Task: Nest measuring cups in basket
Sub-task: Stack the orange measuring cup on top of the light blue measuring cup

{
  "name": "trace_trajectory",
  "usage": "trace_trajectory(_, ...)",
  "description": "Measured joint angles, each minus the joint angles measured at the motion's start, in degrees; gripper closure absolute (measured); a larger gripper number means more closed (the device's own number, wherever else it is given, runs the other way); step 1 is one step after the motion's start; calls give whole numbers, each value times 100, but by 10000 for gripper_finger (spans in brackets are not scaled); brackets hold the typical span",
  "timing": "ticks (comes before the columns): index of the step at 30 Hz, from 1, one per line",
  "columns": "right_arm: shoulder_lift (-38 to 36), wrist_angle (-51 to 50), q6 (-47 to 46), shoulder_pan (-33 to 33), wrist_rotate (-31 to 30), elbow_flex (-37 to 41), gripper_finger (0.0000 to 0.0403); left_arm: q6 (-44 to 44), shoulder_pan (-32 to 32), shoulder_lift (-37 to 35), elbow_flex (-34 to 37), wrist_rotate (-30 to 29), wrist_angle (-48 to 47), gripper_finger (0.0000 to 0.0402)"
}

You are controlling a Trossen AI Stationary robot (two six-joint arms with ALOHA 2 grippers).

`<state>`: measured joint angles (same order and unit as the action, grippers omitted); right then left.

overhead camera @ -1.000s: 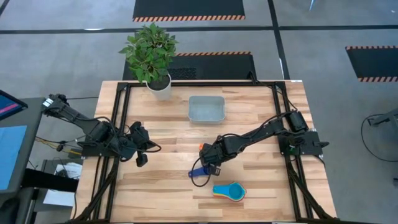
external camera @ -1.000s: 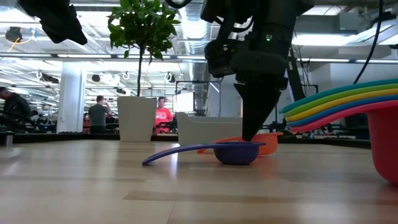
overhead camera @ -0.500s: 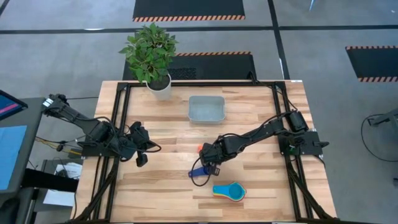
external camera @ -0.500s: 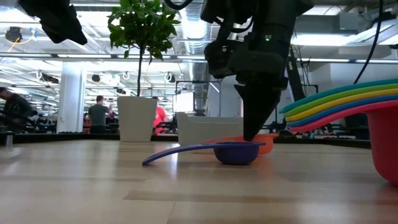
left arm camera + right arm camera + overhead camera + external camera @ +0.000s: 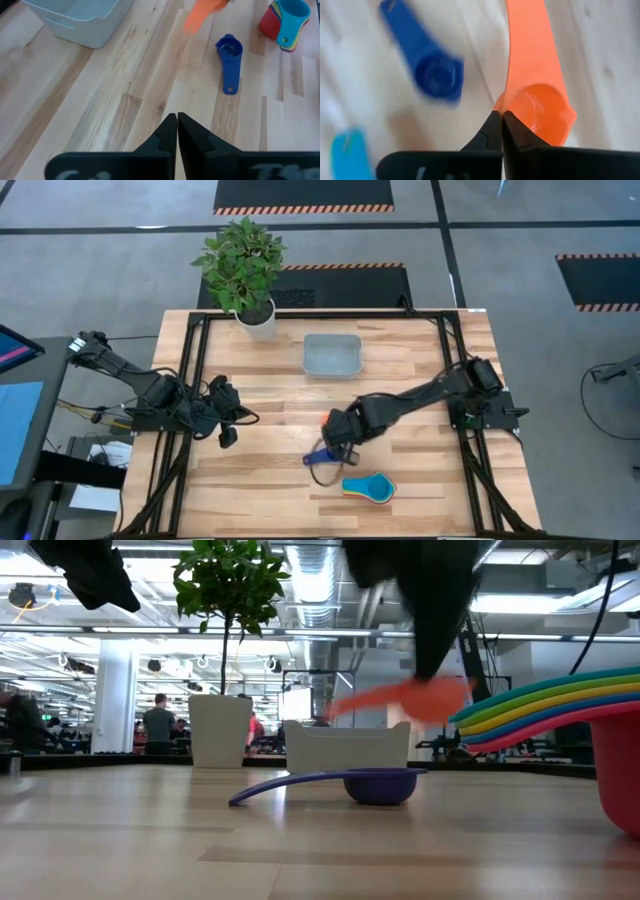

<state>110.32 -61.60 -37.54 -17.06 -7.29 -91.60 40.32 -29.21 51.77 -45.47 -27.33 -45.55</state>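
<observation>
My right gripper (image 5: pixel 338 442) hangs over the table's middle, shut on the orange measuring cup (image 5: pixel 536 75), which shows blurred in the air (image 5: pixel 400 700). The dark blue cup (image 5: pixel 320 464) rests open side up on the wood just below it (image 5: pixel 378 785). Several nested cups (image 5: pixel 368 486), light blue on top, stand nearer the front edge. The pale basket (image 5: pixel 332 355) stands farther back. My left gripper (image 5: pixel 177 118) is shut on nothing at the table's left (image 5: pixel 228 434). My right gripper pinches the orange cup's bowl rim (image 5: pixel 506 104), beside where the handle joins it, between its two fingers. The fingers come from above, pointing down. The cup is lifted clear of the table, and its handle (image 5: pixel 527 35) sticks out sideways, slightly tilted.
A white pot with a green plant (image 5: pixel 253 315) stands at the table's far left corner. Black frame rails (image 5: pixel 190 380) run along both sides of the table. Bare wood lies between the basket and the cups. People stand in the room beyond (image 5: pixel 158 725).
My right gripper has shut on the orange cup and gone up, lifting it clear of the table, where it lay behind the dark blue cup. The dark blue cup has stayed in place.
</observation>
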Motion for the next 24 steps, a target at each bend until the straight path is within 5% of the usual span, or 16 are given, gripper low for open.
trace_trajectory(6, -164, -1192, -1081, -753, 32, -976, 399, 0, 0, 0, 0, 2, 0, 400)
trace_trajectory(16, -131, -903, -3064, -1952, 128, -1171, 400, -128, 0, -2, 0, 0, 0, 400)
trace_trajectory(24, 77, -405, -3982, -2298, 157, -1178, 400, -320, -2, 0, 0, 0, 0, 400)
